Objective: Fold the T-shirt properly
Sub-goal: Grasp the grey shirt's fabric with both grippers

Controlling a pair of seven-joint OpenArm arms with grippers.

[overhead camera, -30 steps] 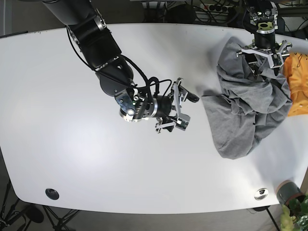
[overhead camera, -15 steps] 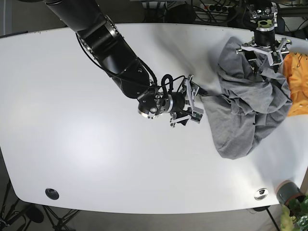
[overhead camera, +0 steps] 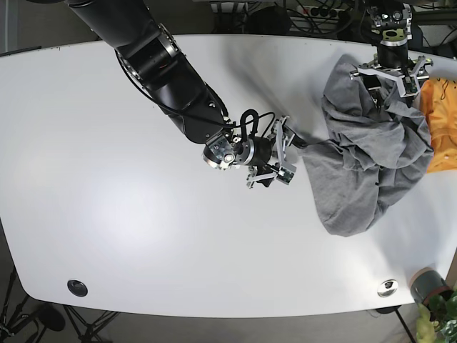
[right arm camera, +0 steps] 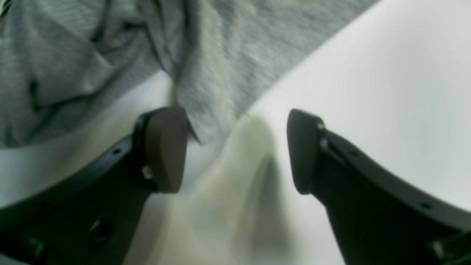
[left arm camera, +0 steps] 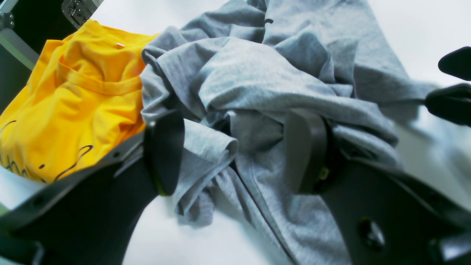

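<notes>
While grey T-shirt (overhead camera: 368, 153) lies crumpled at counter (overhead camera: 143, 229) far side beside yellow shirt (left arm camera: 70, 106), step: securing edges. Right gripper (right arm camera: 235, 151) wide at hem corner; left gripper (left arm camera: 235, 151) wide over bunched folds. Next: close, spread flat.

Robotics lab — white table (overhead camera: 107, 214) on stands, cable tangle (overhead camera: 314, 14) behind, potted plant (overhead camera: 437, 321)

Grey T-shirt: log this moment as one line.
grey T-shirt crumpled, unfolded | right gripper open at its edge | left gripper open over bunched fabric | yellow shirt beside
</notes>
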